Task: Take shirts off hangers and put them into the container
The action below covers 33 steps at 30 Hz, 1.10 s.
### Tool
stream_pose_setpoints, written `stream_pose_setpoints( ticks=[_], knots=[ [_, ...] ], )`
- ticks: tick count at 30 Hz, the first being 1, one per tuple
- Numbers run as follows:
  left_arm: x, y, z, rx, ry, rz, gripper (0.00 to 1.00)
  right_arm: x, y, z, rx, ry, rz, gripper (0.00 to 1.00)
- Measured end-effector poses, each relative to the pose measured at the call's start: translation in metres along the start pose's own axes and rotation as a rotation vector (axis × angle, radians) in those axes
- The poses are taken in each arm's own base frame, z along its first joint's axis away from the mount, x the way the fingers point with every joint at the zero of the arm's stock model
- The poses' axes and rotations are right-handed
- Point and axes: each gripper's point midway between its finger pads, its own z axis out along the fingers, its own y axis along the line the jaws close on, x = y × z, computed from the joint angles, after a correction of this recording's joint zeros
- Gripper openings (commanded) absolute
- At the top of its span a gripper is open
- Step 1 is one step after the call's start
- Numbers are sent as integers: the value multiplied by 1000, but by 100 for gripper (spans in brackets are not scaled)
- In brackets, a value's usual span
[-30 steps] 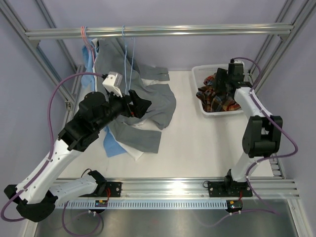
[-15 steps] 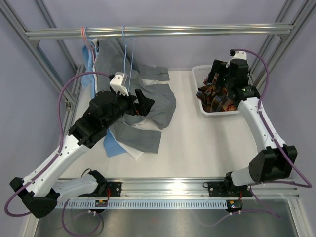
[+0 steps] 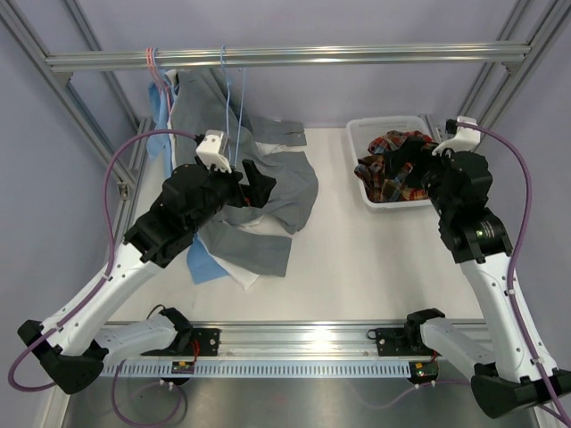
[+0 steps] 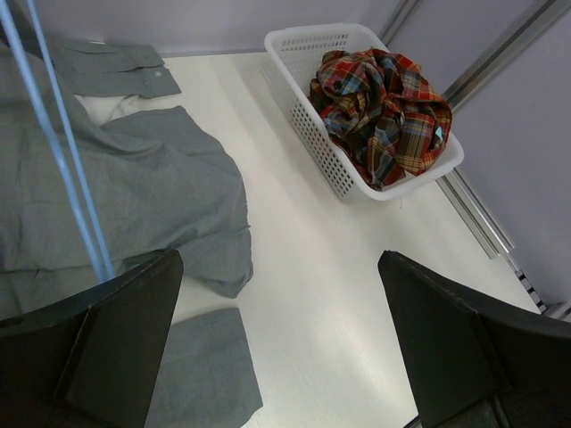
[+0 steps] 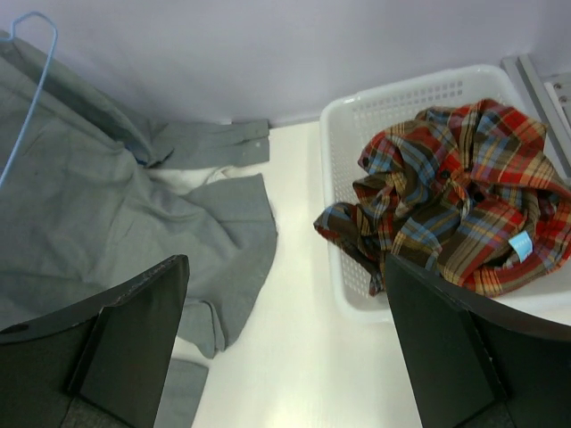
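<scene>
Well left of the white perforated plastic basket (image 3: 384, 206), the left gripper (image 3: 259, 187) hovers with its jaws spread wide and empty over the crumpled grey cloth shirt (image 3: 287, 178), which lies on a light blue cloth shirt (image 3: 203, 264). The right gripper (image 3: 406, 166), also spread wide and holding nothing, hangs over the basket, where the bunched red, navy and yellow plaid shirt (image 3: 394, 143) lies inside. Farther back, left of the basket, a thin light blue wire hanger (image 3: 234, 107) and thin pink wire hangers (image 3: 153, 62) hook on the silver metal rail (image 3: 357, 55).
</scene>
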Motion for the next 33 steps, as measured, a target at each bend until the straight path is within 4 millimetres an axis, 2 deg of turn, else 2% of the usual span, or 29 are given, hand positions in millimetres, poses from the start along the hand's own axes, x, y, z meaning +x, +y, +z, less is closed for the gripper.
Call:
stream_pose_setpoints(
  ticks=[6, 8, 17, 20, 23, 33],
  knots=[
    [1, 8, 0, -49, -6, 4, 99, 31, -8, -7, 11, 66, -1, 99],
    [5, 7, -1, -61, -1, 12, 99, 36, -10, -6, 15, 78, -1, 100],
    [35, -31, -12, -134, -3, 116, 99, 35, -10, -9, 12, 71, -1, 99],
    [41, -31, -13, -201, -18, 156, 99, 35, -10, -9, 12, 70, -1, 99],
    [45, -22, -13, -282, -19, 200, 99, 38, -11, -9, 13, 74, -1, 99],
    [37, -11, -16, -349, -44, 237, 99, 38, -10, -10, 11, 74, -2, 100]
  ],
)
